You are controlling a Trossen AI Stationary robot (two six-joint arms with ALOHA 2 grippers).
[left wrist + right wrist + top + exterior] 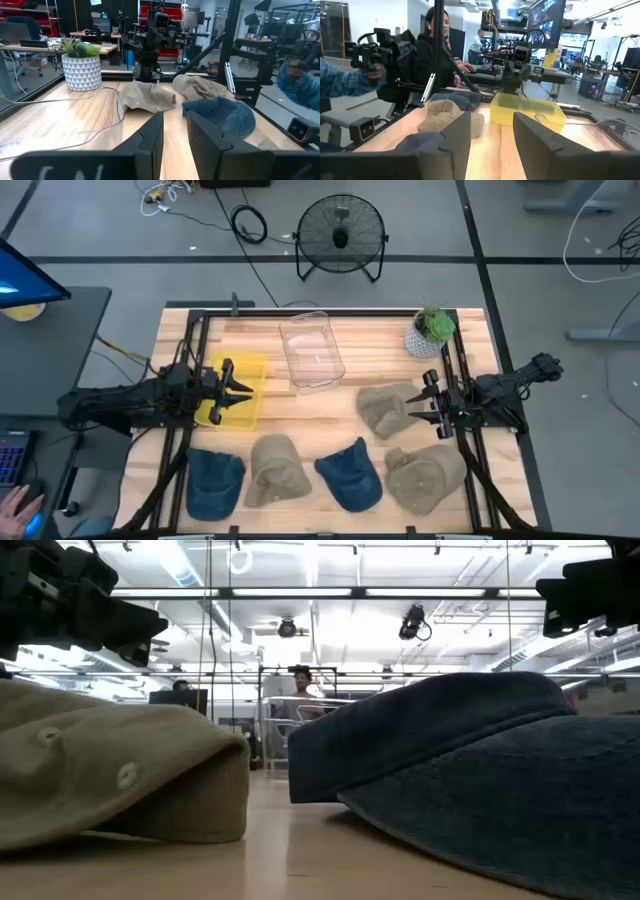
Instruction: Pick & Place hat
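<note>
While on the table: three tan hats [278, 470], two blue hats [350, 473].

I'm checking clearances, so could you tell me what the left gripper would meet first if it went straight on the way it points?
Probably the blue hat or the tan hat; depth is unclear.

The wooden table [330, 405] carries a yellow bin [240, 390] at the left, a clear bin [311, 352] and a potted plant [430, 332] at the back. Five hats lie in front: three tan hats [277, 470] [388, 408] [428, 476], two blue hats [213, 480] [350, 473].
</note>
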